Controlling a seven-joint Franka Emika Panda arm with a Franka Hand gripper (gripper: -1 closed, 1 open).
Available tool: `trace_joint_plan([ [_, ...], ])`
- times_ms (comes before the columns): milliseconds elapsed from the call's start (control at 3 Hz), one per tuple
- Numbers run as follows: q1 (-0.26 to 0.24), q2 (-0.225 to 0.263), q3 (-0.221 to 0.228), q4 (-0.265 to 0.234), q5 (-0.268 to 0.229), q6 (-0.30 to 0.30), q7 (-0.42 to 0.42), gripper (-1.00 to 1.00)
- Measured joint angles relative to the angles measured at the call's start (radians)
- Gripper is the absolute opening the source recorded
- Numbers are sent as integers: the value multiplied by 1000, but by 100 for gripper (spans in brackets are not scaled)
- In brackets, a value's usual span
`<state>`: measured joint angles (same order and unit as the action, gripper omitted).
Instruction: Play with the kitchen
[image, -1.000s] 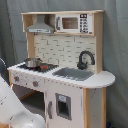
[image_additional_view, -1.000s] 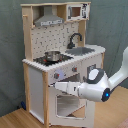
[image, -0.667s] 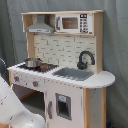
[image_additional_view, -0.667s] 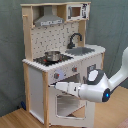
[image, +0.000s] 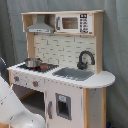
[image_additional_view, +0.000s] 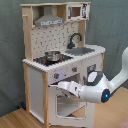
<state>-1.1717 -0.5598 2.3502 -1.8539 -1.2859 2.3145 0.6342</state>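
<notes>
Kitchen (image: 70, 75) fills both exterior views, standing upright on a wooden floor (image_additional_view: 15, 120) before a grey curtain (image: 117, 45). In the first exterior view the arm (image: 15, 107) is only a white bulk at the first exterior view's lower left, and its hand is out of sight. The second exterior view shows far more of it: the white arm (image_additional_view: 102, 87) comes in from the second exterior view's right and reaches toward the oven front, with the hand (image_additional_view: 59, 86) at the top edge of the oven door (image_additional_view: 67, 105), just below the knobs (image_additional_view: 56, 76). Whether its fingers are spread or pressed together cannot be told.

The first exterior view gives the clearer look at the toy microwave (image: 75, 22) on the top shelf, the hood (image: 41, 26) beside it, and a white door with a dark window (image: 62, 106) under the sink. The second exterior view shows the oven opening under the stovetop, which the arm mostly hides in the other view.

A small metal pot (image: 33, 62) sits on the stovetop; its contents are not visible. The sink (image: 75, 73) is a grey basin with nothing seen in it, and the black faucet (image: 86, 59) arches over its rear edge.
</notes>
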Motion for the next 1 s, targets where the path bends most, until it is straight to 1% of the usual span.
trace_joint_plan([
  [333, 0, 4, -2, -26, 49, 0, 94, 100],
  [667, -1, 16, -15, -61, 89, 0, 193, 100],
  [1000, -4, 42, -25, -107, 124, 0, 271, 100],
])
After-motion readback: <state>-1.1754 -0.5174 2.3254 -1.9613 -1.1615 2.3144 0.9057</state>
